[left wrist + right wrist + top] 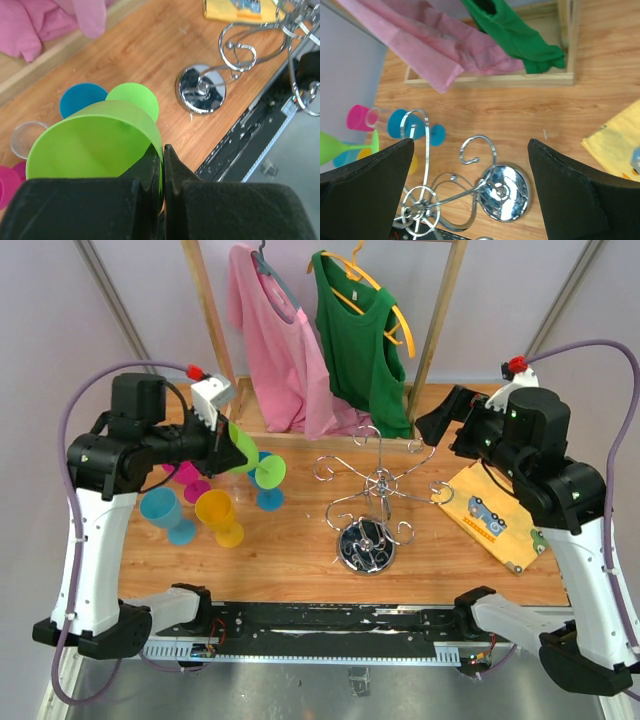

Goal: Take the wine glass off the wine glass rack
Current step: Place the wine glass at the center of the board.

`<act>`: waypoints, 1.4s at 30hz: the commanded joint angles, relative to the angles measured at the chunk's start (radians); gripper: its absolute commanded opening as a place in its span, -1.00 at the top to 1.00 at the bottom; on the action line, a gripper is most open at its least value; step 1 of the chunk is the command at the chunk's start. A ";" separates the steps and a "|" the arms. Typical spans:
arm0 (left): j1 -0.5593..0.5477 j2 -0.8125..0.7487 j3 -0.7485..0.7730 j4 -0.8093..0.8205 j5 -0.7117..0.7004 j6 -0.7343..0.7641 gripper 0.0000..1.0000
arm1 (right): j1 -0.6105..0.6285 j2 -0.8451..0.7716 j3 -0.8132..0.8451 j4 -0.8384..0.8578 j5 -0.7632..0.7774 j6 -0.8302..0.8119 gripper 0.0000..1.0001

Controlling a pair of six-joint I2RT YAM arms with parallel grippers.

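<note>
The left gripper (163,150) is pinching the green wine glass (240,448) by its rim, holding it over the counter's (290,560) left side, clear of the wine glass rack (375,485). The right gripper (432,427) is hanging wide open and empty. The likely next move is setting the glass down upright.

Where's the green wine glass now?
In the top view, the green wine glass is left of the chrome rack, pinched by its rim in the left gripper above the other coloured glasses.
</note>
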 commanded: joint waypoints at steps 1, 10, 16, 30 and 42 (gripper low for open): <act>-0.089 0.005 -0.048 -0.036 -0.128 0.047 0.99 | -0.043 0.033 0.011 -0.105 0.094 -0.042 -0.97; -0.169 -0.035 -0.236 0.007 -0.276 0.082 1.00 | -0.210 0.049 -0.017 -0.113 -0.008 -0.048 -0.97; -0.278 -0.048 -0.341 0.049 -0.326 0.043 1.00 | -0.219 0.068 -0.028 -0.112 -0.017 -0.043 -0.97; -0.391 -0.038 -0.601 0.229 -0.463 0.068 0.99 | -0.219 0.071 -0.077 -0.125 0.024 -0.063 -0.97; -0.392 -0.034 -0.676 0.316 -0.370 0.052 0.99 | -0.219 0.066 -0.079 -0.140 0.034 -0.045 -0.96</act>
